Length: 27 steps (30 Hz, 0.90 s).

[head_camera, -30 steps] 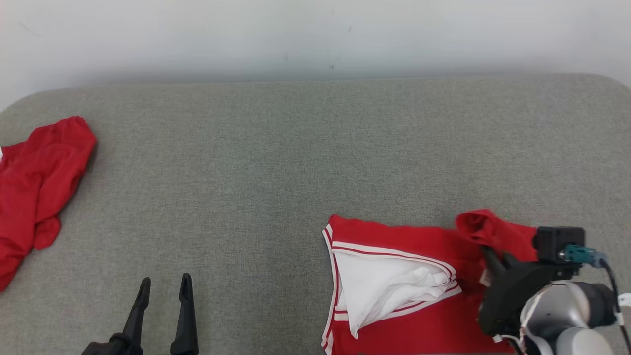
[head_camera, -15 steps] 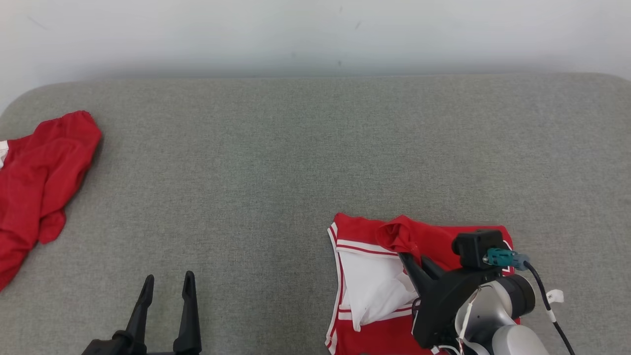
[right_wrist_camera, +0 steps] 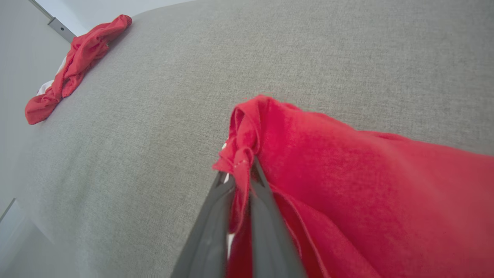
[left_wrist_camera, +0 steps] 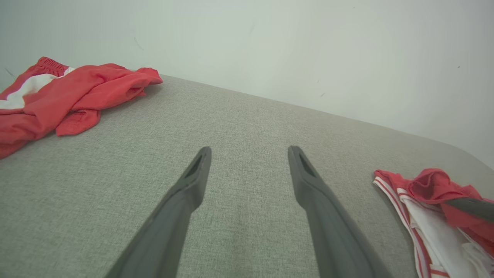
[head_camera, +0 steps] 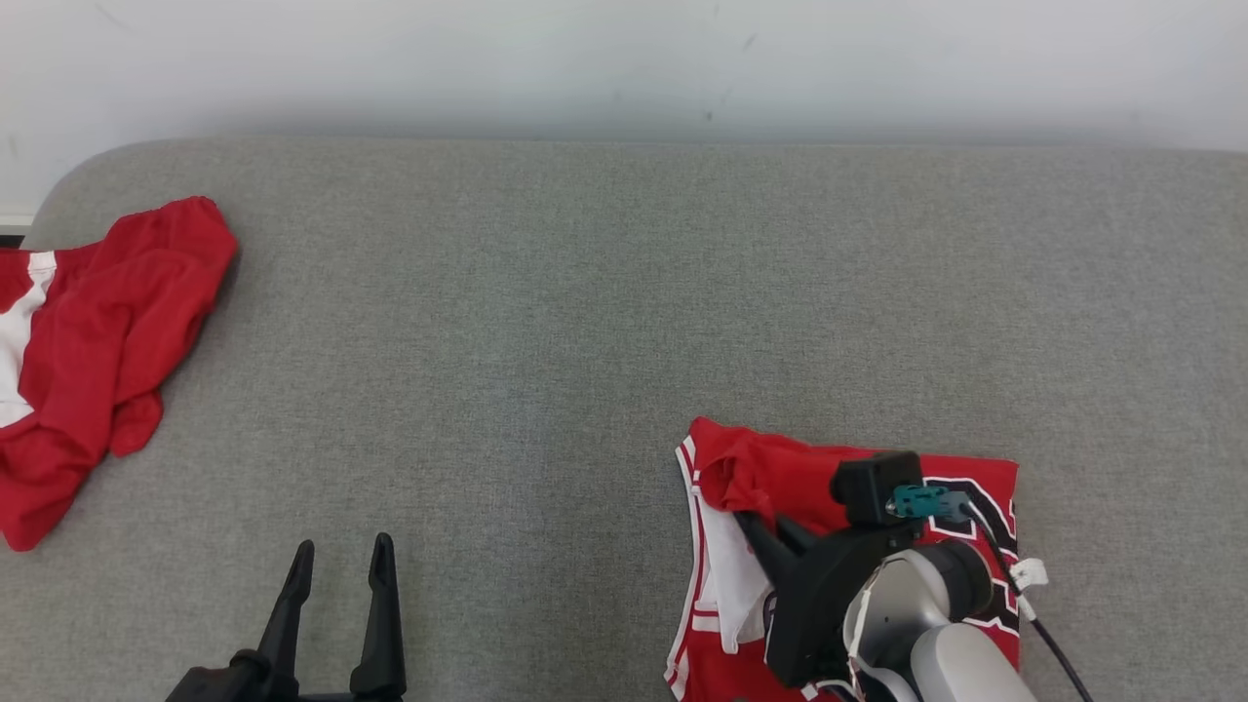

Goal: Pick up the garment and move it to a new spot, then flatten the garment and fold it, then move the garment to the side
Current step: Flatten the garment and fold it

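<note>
The garment (head_camera: pixel 780 466) is a red jersey with white trim, lying at the near right of the grey padded surface (head_camera: pixel 546 312). My right gripper (head_camera: pixel 765 525) is shut on a bunched red edge of it, held over the jersey's left part. A strip of white inner side shows beneath. The right wrist view has that gripper (right_wrist_camera: pixel 240 173) pinching the red fold, with the garment (right_wrist_camera: pixel 347 173) draping to the right. My left gripper (head_camera: pixel 343 544) stands open at the near left with nothing between its fingers. From the left wrist, that gripper (left_wrist_camera: pixel 249 150) sits well left of the garment (left_wrist_camera: pixel 428 185).
A second red and white cloth (head_camera: pixel 97 331) lies crumpled at the far left edge of the surface. It also appears as a red heap (left_wrist_camera: pixel 69 92) and as a red bundle (right_wrist_camera: pixel 73 61). A pale wall rises behind the surface's rounded far edge.
My right gripper has carried the red edge leftward across the jersey, covering most of the white inner side. The head camera has shifted a little. The left gripper stayed put.
</note>
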### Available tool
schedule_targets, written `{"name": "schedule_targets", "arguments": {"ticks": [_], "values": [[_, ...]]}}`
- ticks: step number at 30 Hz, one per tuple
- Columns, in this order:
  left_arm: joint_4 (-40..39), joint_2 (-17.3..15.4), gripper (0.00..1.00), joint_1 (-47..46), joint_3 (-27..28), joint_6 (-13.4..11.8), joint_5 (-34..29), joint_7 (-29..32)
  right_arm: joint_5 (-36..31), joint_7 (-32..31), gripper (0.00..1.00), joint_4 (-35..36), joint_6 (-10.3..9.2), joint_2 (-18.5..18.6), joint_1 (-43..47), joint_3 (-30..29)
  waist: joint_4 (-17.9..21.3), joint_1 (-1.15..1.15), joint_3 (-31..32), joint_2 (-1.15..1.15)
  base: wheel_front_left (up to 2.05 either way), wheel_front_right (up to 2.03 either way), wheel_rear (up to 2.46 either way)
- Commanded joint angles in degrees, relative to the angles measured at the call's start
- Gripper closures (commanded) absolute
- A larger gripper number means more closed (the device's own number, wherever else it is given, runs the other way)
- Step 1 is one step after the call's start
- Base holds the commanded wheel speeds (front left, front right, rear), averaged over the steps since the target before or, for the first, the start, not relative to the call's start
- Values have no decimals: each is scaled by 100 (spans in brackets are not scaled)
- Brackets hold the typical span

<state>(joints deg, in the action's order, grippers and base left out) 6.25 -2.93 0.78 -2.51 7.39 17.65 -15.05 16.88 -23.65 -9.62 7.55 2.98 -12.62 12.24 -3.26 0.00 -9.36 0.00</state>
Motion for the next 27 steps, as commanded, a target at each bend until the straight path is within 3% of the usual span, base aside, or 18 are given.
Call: {"name": "schedule_targets", "arguments": {"ticks": [1,2,8,14,18,24,27], "values": [[13,6,0,-23,-7,-13,32,-15,67,46,47,-70,-8,-21,-39,84,-22,0,-4,0,0,0,0],[16,6,0,-24,-7,-13,39,-15,97,37,0,-115,-8,-20,-41,117,-27,0,-5,0,0,0,0],[38,6,0,27,27,-14,47,-15,888,203,0,18,-8,-20,11,382,2,0,43,0,0,0,0],[27,6,0,131,7,-29,41,-15,1870,515,0,759,-8,-12,178,356,93,0,153,0,0,0,0],[6,6,0,177,13,-25,34,-16,1404,610,0,1182,-9,-13,384,-260,149,0,207,0,0,0,0],[1,6,0,201,-27,-25,48,-15,-14,697,0,1455,-8,-20,852,-1498,169,0,248,0,0,0,0],[-4,5,0,201,-41,-26,60,-15,-567,790,0,1440,-8,-23,1139,-1721,170,0,250,0,0,0,0]]}}
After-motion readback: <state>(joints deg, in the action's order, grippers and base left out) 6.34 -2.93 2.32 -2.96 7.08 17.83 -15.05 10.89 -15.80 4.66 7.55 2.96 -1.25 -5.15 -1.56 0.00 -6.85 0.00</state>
